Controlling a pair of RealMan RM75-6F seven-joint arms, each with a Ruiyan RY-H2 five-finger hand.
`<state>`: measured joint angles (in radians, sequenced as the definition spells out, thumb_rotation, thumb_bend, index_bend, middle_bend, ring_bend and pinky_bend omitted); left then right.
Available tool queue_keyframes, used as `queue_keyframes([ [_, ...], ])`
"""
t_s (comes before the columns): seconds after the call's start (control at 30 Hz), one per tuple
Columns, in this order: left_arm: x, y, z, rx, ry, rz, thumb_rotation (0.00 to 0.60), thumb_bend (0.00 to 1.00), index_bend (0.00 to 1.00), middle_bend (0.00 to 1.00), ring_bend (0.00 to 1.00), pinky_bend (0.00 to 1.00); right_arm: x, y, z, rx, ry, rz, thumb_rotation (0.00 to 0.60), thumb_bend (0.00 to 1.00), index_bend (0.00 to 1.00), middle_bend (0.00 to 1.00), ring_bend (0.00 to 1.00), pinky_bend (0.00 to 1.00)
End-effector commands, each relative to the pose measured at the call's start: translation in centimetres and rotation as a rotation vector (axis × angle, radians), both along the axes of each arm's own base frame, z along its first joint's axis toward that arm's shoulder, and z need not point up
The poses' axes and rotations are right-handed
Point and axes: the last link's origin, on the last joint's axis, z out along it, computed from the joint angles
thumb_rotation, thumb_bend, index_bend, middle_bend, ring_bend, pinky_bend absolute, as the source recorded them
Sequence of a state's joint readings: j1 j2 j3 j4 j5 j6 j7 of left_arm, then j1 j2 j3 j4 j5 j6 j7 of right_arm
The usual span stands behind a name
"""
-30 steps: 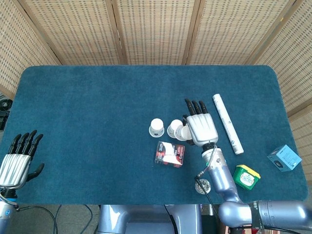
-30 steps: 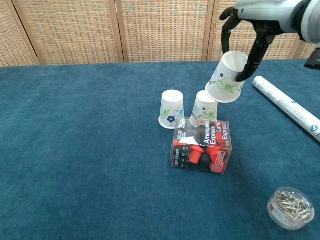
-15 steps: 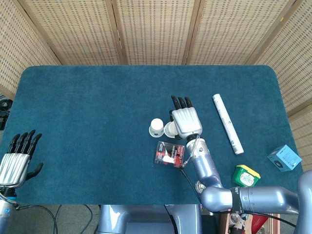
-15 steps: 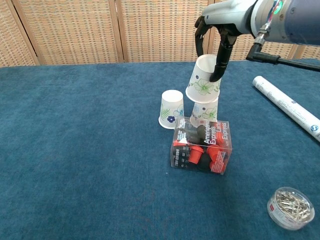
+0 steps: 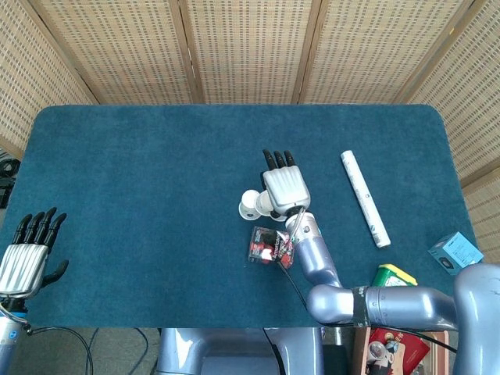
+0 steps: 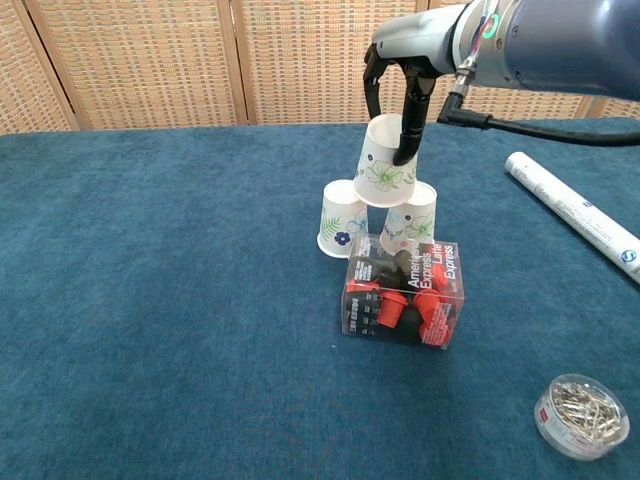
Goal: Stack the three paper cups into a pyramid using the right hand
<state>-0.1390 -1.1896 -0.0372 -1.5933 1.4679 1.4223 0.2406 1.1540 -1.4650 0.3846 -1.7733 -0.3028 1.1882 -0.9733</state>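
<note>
My right hand [image 6: 398, 95] pinches the top paper cup [image 6: 385, 160] by its base over the two lower cups [image 6: 342, 217]; light, crushable, so grip gently.

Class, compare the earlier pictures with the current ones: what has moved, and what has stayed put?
The right robot hand carried the green-flowered paper cup to its left and lower; it now sits above the gap between the two upside-down cups, still held. Those two cups, the coffee capsule box, the paper tube, the paper clip tub and the left robot hand stayed put.
</note>
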Motion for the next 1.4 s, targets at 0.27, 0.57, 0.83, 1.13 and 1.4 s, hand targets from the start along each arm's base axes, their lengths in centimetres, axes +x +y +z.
queue_keyframes([
  [0.27,-0.2,0.2,0.0,0.0,0.005,0.012,0.6,0.31,0.0,0.0,0.0,0.0,-0.1,-1.3,-0.9,-0.002,0.013,-0.002,0.6,0.04,0.55,0.0,0.0,0.0],
  [0.57,-0.3,0.3,0.0,-0.002,0.007,0.015,0.6,0.31,0.0,0.0,0.0,0.0,-0.6,-1.7,-1.0,-0.008,0.032,-0.009,0.6,0.04,0.55,0.0,0.0,0.0],
  [0.83,-0.2,0.2,-0.1,-0.007,0.009,0.014,0.6,0.31,0.0,0.0,0.0,0.0,-0.9,-1.6,-0.8,-0.01,0.032,-0.017,0.6,0.04,0.39,0.0,0.0,0.0],
  [1.13,-0.1,0.2,-0.1,-0.007,0.003,0.01,0.6,0.31,0.0,0.0,0.0,0.0,-0.8,-1.2,-0.3,-0.017,0.037,-0.015,0.6,0.04,0.31,0.0,0.0,0.0],
  [1.4,-0.1,0.1,0.1,-0.002,-0.002,0.005,0.6,0.31,0.0,0.0,0.0,0.0,-0.1,-0.3,3.1,-0.089,0.101,0.006,0.6,0.04,0.25,0.0,0.0,0.0],
])
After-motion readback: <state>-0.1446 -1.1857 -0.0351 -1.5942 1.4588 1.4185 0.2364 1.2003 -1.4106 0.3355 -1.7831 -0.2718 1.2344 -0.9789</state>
